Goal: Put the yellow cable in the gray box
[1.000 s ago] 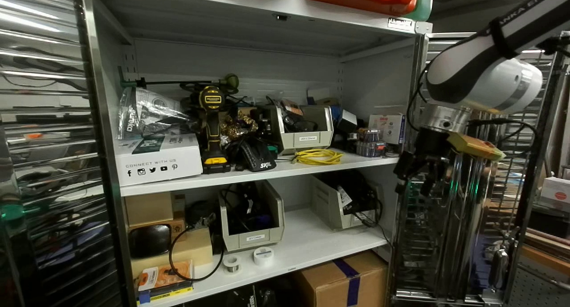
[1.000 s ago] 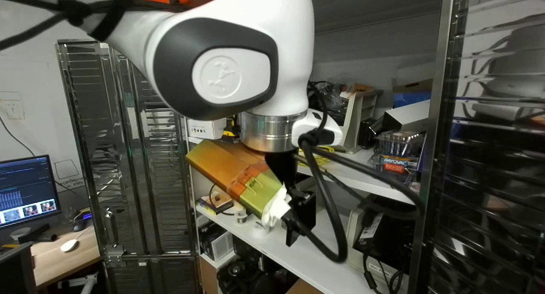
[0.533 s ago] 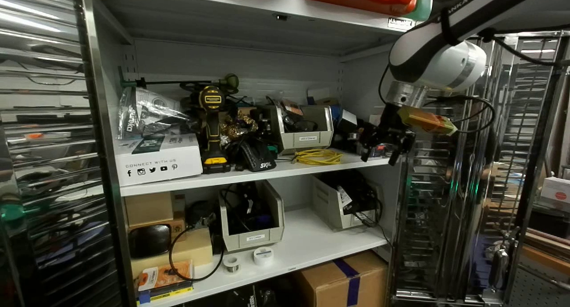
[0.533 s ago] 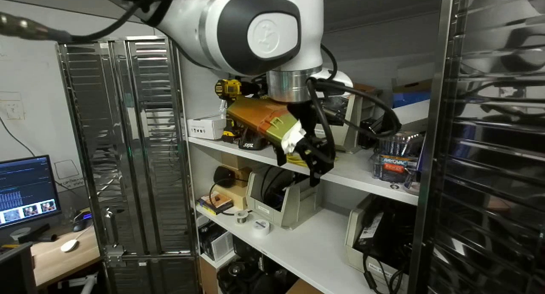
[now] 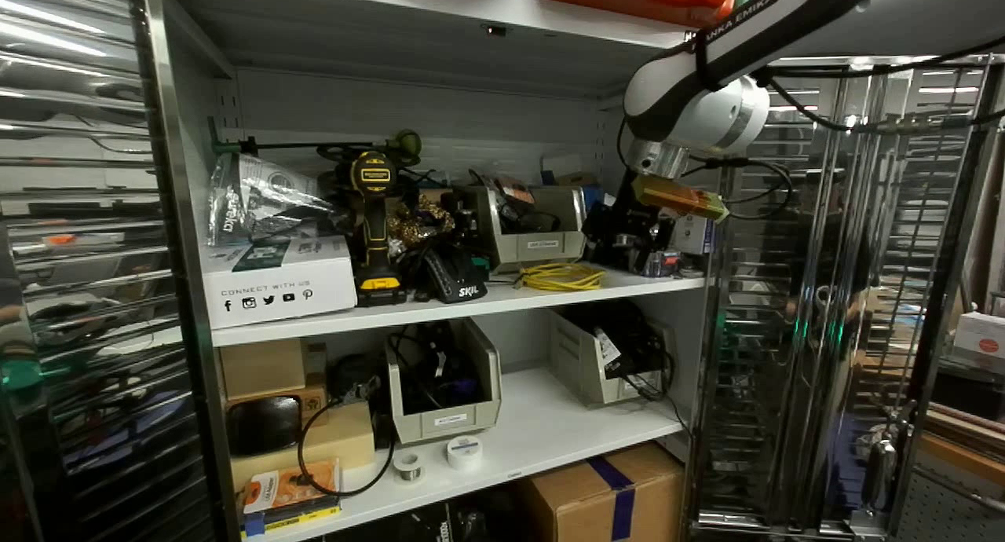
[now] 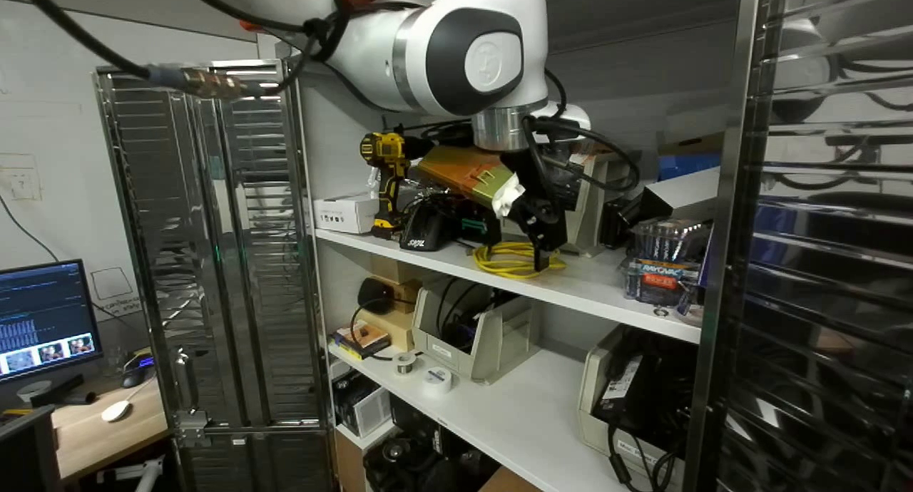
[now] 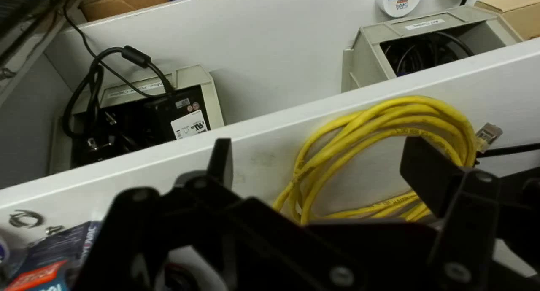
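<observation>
The yellow cable (image 5: 560, 276) lies coiled near the front edge of the upper shelf, with a clear plug at one end. It also shows in an exterior view (image 6: 505, 269) and in the wrist view (image 7: 457, 126). My gripper (image 7: 318, 164) is open and empty. In the wrist view its right finger overlaps the coil and its left finger is over bare shelf. In an exterior view the gripper (image 5: 624, 243) is right of the cable, above the shelf. Several gray boxes show: one behind the cable (image 5: 542, 247), and others below (image 5: 447, 424) (image 5: 577, 361). Which is meant cannot be told.
A battery pack (image 6: 660, 271) stands on the upper shelf near the gripper. A yellow drill (image 5: 373, 220), a black SKIL item (image 5: 451, 275) and a white box (image 5: 279, 283) stand left of the cable. Open metal cabinet doors (image 6: 806, 264) flank the shelves.
The arm has moved in towards the upper shelf and closer to the cable, leftward in an exterior view. The gripper stays open. The cable and boxes have not moved.
</observation>
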`<action>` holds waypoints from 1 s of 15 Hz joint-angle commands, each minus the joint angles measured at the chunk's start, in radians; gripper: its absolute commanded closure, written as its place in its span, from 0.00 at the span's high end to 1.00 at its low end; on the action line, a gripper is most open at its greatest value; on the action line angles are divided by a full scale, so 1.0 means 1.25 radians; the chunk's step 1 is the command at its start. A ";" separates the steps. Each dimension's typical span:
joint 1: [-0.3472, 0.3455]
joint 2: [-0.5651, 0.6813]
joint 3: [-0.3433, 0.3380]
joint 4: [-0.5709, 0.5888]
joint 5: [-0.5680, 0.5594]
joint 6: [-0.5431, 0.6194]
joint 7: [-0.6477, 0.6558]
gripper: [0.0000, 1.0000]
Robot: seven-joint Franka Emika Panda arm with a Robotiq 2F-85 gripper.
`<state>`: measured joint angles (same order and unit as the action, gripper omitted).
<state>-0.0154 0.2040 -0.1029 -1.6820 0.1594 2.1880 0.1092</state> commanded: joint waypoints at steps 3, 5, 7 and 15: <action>-0.009 0.115 0.014 0.146 -0.044 -0.043 0.051 1.00; -0.008 0.137 0.013 0.168 -0.051 -0.050 0.056 1.00; -0.005 0.154 0.011 0.183 -0.067 -0.058 0.059 0.97; 0.012 0.154 0.004 0.165 -0.164 -0.084 0.085 0.31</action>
<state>-0.0087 0.3823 -0.0975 -1.4801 0.0003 2.1055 0.1831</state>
